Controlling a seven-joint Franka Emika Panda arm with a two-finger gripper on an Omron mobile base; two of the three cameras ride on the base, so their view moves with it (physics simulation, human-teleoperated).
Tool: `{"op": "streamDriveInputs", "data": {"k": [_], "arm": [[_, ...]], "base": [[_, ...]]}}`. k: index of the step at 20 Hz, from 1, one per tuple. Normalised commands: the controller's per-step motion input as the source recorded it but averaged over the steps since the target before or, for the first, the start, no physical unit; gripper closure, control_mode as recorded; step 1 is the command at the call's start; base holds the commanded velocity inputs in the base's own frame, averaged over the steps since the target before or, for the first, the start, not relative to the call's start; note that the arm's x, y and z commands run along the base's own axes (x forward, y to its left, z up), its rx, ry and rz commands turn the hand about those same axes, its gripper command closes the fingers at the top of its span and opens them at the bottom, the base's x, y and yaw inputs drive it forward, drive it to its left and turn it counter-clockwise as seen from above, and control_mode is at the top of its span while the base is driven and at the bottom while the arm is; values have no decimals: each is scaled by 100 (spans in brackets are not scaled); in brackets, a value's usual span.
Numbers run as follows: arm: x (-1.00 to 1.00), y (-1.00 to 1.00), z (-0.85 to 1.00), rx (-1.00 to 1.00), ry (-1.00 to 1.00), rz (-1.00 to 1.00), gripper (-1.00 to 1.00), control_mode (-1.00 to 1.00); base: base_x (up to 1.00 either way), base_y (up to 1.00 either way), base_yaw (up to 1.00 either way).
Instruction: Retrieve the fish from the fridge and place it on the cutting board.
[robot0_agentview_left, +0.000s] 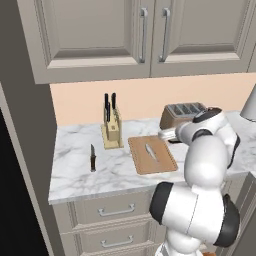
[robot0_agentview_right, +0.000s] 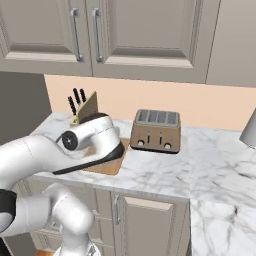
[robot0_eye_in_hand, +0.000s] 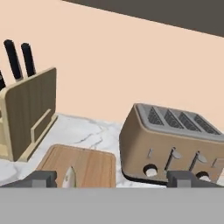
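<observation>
The small silvery fish (robot0_agentview_left: 151, 152) lies flat on the light-brown cutting board (robot0_agentview_left: 161, 163), on the marble counter between knife block and toaster. In the hand view the fish (robot0_eye_in_hand: 68, 178) shows only its tip at the near end of the board (robot0_eye_in_hand: 89, 164), just inside the left fingertip (robot0_eye_in_hand: 42, 179). My gripper (robot0_eye_in_hand: 113, 180) is open, fingers wide apart with nothing between them, hovering over the board's toaster-side end and facing the back wall. The arm covers most of the board (robot0_agentview_right: 109, 166) in the right base view. The fridge's dark side (robot0_agentview_left: 11, 190) stands at the far left.
A wooden knife block (robot0_agentview_left: 112, 129) with black handles stands behind the board's left corner. A dark-handled knife (robot0_agentview_left: 93, 157) lies on the counter further left. A brown toaster (robot0_eye_in_hand: 170, 140) sits right of the board, against the wall. Beige cabinets (robot0_agentview_left: 150, 35) hang overhead.
</observation>
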Motion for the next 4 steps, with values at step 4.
{"op": "streamDriveInputs", "data": {"k": [4], "arm": [[-3, -26, 62, 22, 4, 7, -100, -100]], "base": [[0, 0, 0]]}}
